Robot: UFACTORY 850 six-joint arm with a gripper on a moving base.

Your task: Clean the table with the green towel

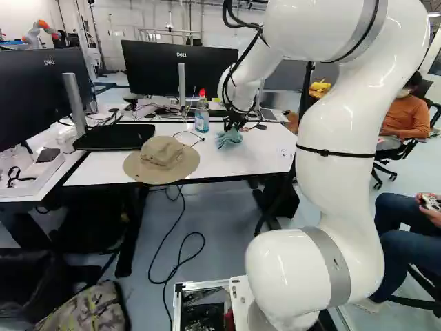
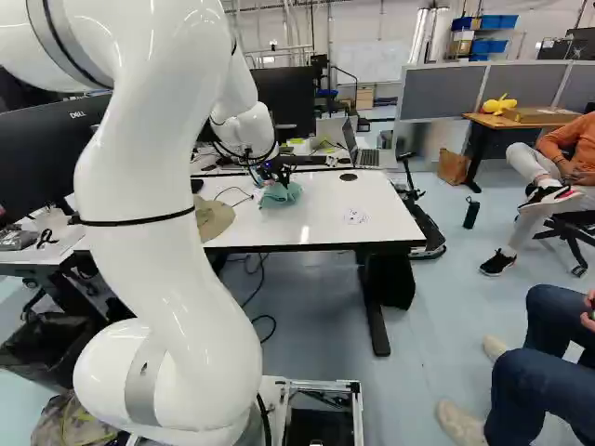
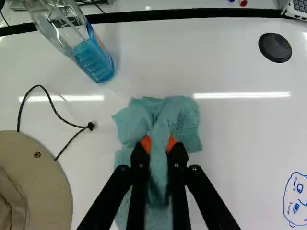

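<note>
Teal towel (image 3: pixel 181 117) pinched, jaws narrowly parted | hat (image 1: pixel 162 160) at near edge | tabletop (image 3: pixel 240 143) spreads rightward

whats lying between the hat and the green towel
In the wrist view, a black cord with a small knob lies between the hat and towel, on the tabletop.

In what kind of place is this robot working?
Probably a shared office or robotics lab: desks with monitors, grey partitions, and another robot at the back.
</note>
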